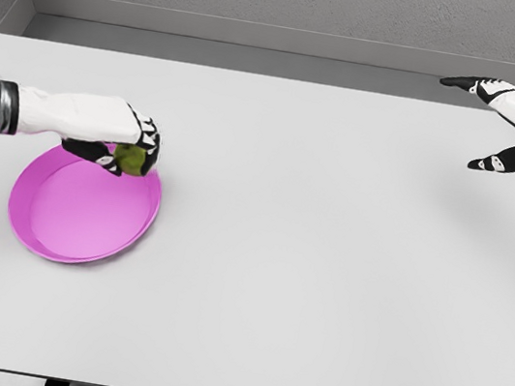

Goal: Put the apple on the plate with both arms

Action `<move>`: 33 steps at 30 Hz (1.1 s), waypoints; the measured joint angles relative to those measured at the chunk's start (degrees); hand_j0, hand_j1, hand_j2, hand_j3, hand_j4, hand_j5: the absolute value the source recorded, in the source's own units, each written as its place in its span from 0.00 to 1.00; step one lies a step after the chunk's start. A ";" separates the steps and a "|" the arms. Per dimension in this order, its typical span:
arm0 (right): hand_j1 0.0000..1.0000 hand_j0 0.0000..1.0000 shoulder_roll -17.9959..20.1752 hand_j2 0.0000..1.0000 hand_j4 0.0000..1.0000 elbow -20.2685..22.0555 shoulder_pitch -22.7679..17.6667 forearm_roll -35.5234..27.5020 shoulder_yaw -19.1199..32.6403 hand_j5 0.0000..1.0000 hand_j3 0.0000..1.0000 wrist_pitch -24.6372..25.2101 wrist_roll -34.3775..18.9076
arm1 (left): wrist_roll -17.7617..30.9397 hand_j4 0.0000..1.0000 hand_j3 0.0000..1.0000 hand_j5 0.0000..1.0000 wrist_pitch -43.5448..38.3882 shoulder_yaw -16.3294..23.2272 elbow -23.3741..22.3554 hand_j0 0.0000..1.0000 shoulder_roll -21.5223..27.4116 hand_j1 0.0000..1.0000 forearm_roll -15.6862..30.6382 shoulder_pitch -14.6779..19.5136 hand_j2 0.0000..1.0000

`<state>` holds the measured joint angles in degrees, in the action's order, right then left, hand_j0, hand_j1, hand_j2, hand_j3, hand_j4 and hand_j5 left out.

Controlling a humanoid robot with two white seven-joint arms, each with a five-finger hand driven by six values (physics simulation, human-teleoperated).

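**Apple held over the plate's far rim**

Lying at about 8 o'clock on the white table [322,282], the pink plate [83,210] sits flat, a round dish with no long axis to speak of. Over its far rim, toward 1 o'clock of the plate, the left hand [126,141] has its fingers wrapped around the green apple [130,159]; which way its stem points cannot be told. Far off at 2 o'clock, the right hand [508,125] hovers with fingers spread, holding nothing.
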<state>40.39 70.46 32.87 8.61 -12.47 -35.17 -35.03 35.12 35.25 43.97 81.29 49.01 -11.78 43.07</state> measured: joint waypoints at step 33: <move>1.00 1.00 -0.45 1.00 1.00 0.00 0.09 0.08 -0.89 1.00 1.00 0.00 0.00 | -0.10 1.00 1.00 1.00 -0.10 -6.04 -34.61 1.00 -7.64 1.00 5.83 4.92 1.00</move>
<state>39.94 70.46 32.96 8.69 -13.37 -35.17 -35.03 35.02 35.14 37.93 46.68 41.36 -5.95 47.99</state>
